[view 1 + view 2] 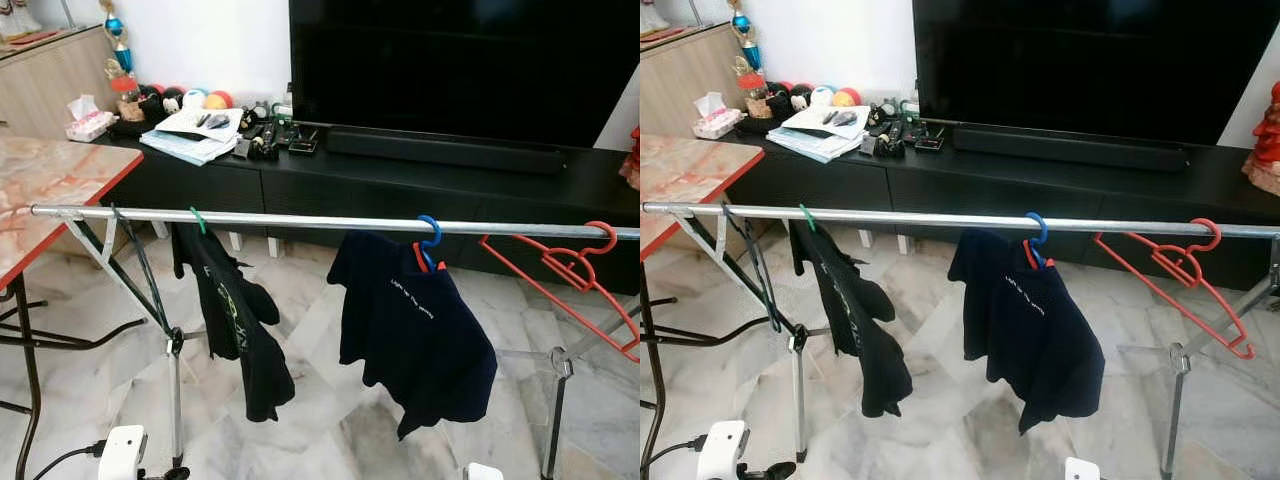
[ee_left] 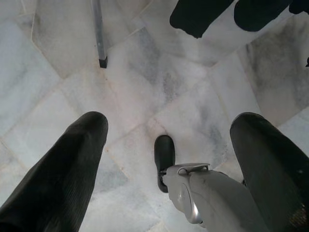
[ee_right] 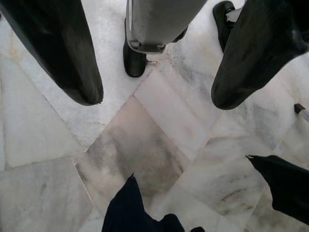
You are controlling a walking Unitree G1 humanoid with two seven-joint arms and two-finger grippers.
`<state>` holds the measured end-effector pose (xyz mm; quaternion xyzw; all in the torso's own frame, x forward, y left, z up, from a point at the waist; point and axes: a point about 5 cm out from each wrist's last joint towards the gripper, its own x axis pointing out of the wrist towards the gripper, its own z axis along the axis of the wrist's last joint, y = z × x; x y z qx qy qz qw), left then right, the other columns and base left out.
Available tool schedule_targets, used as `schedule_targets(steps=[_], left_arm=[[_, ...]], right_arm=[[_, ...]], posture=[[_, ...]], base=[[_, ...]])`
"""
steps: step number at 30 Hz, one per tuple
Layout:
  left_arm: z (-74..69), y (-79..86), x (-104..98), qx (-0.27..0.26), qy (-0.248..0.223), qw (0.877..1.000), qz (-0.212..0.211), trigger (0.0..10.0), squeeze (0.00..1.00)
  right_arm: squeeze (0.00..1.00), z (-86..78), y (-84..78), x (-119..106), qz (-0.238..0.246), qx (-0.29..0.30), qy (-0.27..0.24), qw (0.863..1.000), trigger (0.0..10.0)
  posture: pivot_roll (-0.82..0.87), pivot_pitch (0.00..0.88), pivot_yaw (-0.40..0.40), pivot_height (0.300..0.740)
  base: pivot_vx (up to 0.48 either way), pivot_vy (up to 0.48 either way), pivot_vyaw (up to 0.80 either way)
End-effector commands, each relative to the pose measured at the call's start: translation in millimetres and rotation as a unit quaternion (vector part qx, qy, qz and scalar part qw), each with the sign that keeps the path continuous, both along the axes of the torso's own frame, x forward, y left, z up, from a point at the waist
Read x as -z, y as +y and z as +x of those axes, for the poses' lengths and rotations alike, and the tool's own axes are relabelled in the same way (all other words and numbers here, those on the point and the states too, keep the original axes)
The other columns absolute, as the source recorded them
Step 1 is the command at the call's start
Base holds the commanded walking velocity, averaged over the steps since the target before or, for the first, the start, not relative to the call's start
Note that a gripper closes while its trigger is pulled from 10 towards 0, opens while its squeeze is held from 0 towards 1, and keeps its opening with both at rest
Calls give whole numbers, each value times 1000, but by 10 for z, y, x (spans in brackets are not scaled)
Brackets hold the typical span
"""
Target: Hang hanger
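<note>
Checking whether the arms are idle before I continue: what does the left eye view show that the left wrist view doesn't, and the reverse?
Left eye view: the metal rail carrying two dark shirts, one on a green hanger, one on a blue hanger, plus a bare red hanger.
Left wrist view: the left gripper, fingers open, pointing down at the floor beside the robot's foot.
Both: the marble floor and hanging dark cloth.

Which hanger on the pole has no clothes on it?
The red hanger at the robot's right end of the metal pole. It hangs bare, while the green hanger and blue hanger each carry a dark garment.
</note>
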<state>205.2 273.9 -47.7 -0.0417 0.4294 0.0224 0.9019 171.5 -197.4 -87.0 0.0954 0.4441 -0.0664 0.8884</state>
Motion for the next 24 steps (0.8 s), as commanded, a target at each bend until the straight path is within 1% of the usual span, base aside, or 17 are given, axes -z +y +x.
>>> schedule_targets(steps=[1,4,14,17,20,22,23,24], left_arm=[[-40,63,0,-12,5,1000,3,10000,0],[-38,63,-1,-10,6,1000,3,10000,0],[-31,56,-1,-8,8,1000,6,10000,0],[-30,47,2,-9,8,1000,3,10000,0],[-27,44,1,-7,7,1000,4,10000,0],[-28,51,0,-13,6,1000,7,10000,0],[-27,52,0,-13,6,1000,7,10000,0],[-28,53,0,-14,6,1000,7,10000,0]], right_arm=[[0,2,17,3,3,2,1,1000,10000],[0,10,19,-1,3,2,0,1000,10000],[0,89,-35,-59,7,1,-33,999,10000],[0,108,-42,-70,0,12,-40,999,10000],[0,161,-25,-97,0,26,-54,998,10000],[0,269,-54,-166,-13,41,-82,996,10000],[0,288,-63,-180,-16,45,-86,995,10000],[0,346,-105,-225,-26,58,-101,993,10000]], posture=[[46,60,15,740],[48,60,15,740],[33,60,11,740],[34,60,10,740],[38,60,9,740],[41,62,8,740],[42,62,8,740],[44,63,9,740]], base=[[300,0,0],[282,0,0],[0,0,0],[0,0,0],[0,0,0],[0,0,0],[0,0,0],[0,0,0]])
